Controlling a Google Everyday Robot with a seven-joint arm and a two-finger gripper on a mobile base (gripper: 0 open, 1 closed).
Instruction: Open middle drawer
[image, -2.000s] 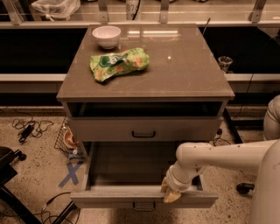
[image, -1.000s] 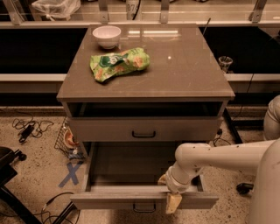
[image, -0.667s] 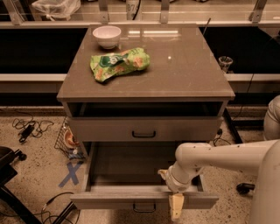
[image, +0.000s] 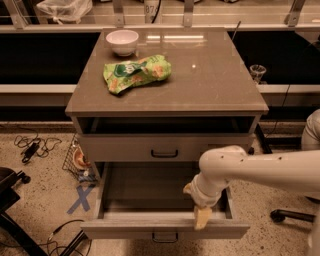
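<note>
The middle drawer (image: 165, 229) is a grey-taupe shallow tray with a small black bar handle (image: 165, 237). It stands pulled far out from the cabinet, and its inside looks empty. My gripper (image: 202, 216) hangs from the white arm (image: 260, 167), which comes in from the right. The gripper is at the inner side of the drawer's front wall, right of the handle, with its yellowish tip pointing down onto the wall's top edge.
The drawer above (image: 165, 149) is shut, with a dark slot over it. On the cabinet top (image: 215, 75) lie a green chip bag (image: 136, 73) and a white bowl (image: 122, 41). Cables (image: 30, 147), a blue tape cross (image: 80, 199) and a chair base (image: 10, 200) are on the floor at left.
The gripper tip has shifted slightly right and upward over the drawer's front wall. The drawer stays pulled out about as far as before.
</note>
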